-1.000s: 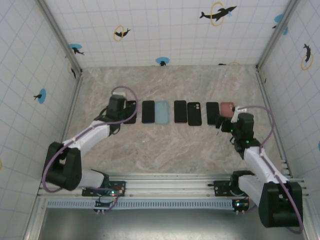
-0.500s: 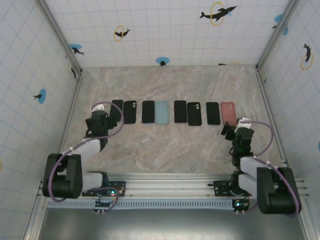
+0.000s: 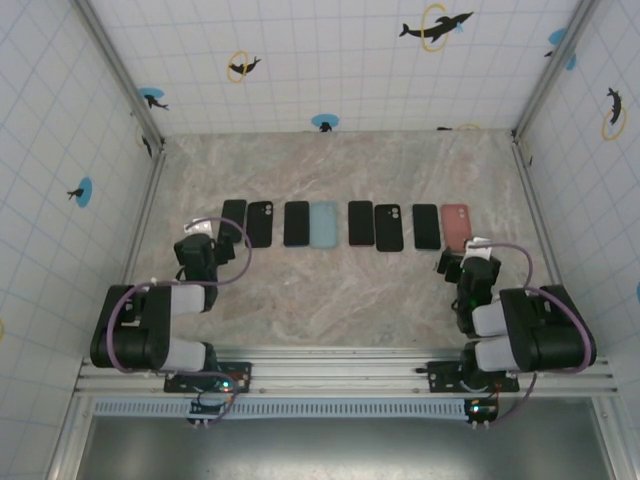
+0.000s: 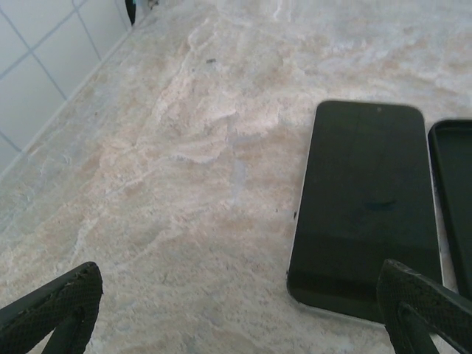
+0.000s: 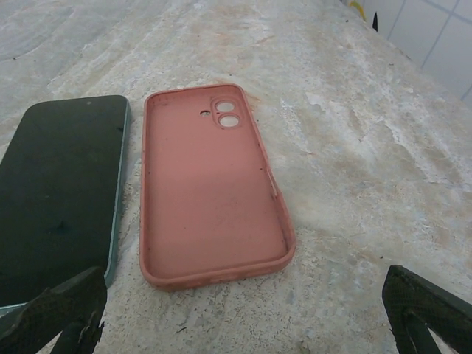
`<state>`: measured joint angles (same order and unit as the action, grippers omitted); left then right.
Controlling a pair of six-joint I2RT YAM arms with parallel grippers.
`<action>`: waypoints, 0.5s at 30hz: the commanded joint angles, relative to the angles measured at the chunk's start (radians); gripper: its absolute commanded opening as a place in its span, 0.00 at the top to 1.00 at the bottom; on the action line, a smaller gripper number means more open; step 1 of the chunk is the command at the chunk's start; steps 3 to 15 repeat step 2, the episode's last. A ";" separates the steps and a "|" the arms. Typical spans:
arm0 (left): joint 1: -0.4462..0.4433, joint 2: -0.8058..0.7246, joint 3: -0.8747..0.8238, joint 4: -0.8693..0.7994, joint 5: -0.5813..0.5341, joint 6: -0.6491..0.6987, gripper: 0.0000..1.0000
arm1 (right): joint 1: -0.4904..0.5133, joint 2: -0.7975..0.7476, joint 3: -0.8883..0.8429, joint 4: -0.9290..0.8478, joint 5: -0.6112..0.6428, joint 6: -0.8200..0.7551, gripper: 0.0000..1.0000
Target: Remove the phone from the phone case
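Observation:
A row of phones and cases lies across the table. At its left end a bare black phone (image 3: 232, 221) (image 4: 365, 206) rests flat beside an empty black case (image 3: 260, 223) (image 4: 453, 199). At the right end another black phone (image 3: 425, 226) (image 5: 59, 192) lies next to an empty pink case (image 3: 455, 227) (image 5: 210, 184), its inside facing up. My left gripper (image 3: 197, 249) (image 4: 240, 310) hovers open just near-left of the left phone, holding nothing. My right gripper (image 3: 469, 262) (image 5: 243, 310) stands open just short of the pink case, also with nothing in it.
Mid-row lie a black phone (image 3: 296, 223), a light blue case (image 3: 323, 224), a dark phone (image 3: 360, 223) and a black case (image 3: 388, 227). Tiled walls close the table on the left, right and back. Bare marble stretches between the row and the arm bases.
Both arms have drawn back from the row toward the near edge and folded low. The left gripper came off the left phone and case; the right left the pink case's end.

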<state>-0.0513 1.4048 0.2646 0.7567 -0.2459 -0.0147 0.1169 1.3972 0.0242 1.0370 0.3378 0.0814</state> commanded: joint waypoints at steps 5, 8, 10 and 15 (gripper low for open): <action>0.026 0.003 -0.006 0.095 0.070 -0.013 0.02 | 0.017 0.019 -0.004 0.099 0.056 -0.027 0.02; 0.026 0.003 -0.006 0.095 0.070 -0.013 0.02 | 0.017 0.019 -0.004 0.099 0.056 -0.027 0.02; 0.026 0.003 -0.006 0.095 0.070 -0.013 0.02 | 0.017 0.019 -0.004 0.099 0.056 -0.027 0.02; 0.026 0.003 -0.006 0.095 0.070 -0.013 0.02 | 0.017 0.019 -0.004 0.099 0.056 -0.027 0.02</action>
